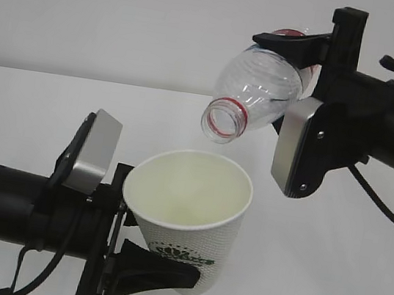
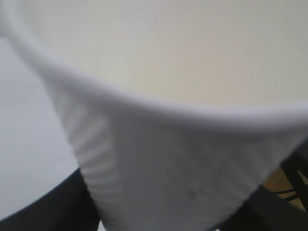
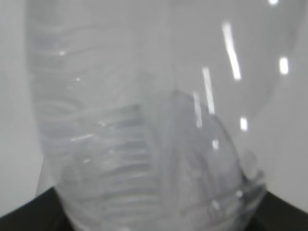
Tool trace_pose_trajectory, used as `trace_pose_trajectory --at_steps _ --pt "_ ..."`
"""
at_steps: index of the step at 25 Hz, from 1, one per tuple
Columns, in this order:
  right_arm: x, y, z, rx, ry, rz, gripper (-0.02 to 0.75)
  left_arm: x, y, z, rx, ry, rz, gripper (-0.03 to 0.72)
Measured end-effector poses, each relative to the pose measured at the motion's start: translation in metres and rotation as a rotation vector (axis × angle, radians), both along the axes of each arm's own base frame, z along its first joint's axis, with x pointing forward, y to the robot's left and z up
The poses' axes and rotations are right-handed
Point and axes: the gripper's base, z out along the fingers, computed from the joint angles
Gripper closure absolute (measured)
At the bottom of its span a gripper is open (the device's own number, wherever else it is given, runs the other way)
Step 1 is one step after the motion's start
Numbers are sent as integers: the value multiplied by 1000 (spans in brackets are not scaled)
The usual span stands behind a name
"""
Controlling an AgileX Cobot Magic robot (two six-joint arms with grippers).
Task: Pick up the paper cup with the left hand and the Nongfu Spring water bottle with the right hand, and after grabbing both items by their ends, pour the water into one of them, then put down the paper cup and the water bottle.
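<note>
The white paper cup (image 1: 189,209) with its green logo stands upright in the air, and my left gripper (image 1: 169,262) is shut on its lower part. In the left wrist view the cup (image 2: 168,159) fills the frame, with a dark finger (image 2: 45,211) at its side. The clear Nongfu Spring water bottle (image 1: 261,90) is tilted mouth-down, its open red-ringed mouth just above the cup's far rim. My right gripper (image 1: 297,62) is shut on the bottle's base end. The bottle (image 3: 144,120) blocks the right wrist view. No stream shows, and the cup's cream inside looks pale; I cannot tell whether water is in it.
A white table (image 1: 327,271) lies beneath both arms, with a plain white wall behind it. Nothing else stands on the visible part of the table.
</note>
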Motion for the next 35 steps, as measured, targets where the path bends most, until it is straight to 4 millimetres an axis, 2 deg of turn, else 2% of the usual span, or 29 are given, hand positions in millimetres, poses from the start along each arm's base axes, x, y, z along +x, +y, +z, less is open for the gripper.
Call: trace_pose_trajectory --at_steps 35 --pt "-1 1 3 3 -44 18 286 2 0 0 -4 5 27 226"
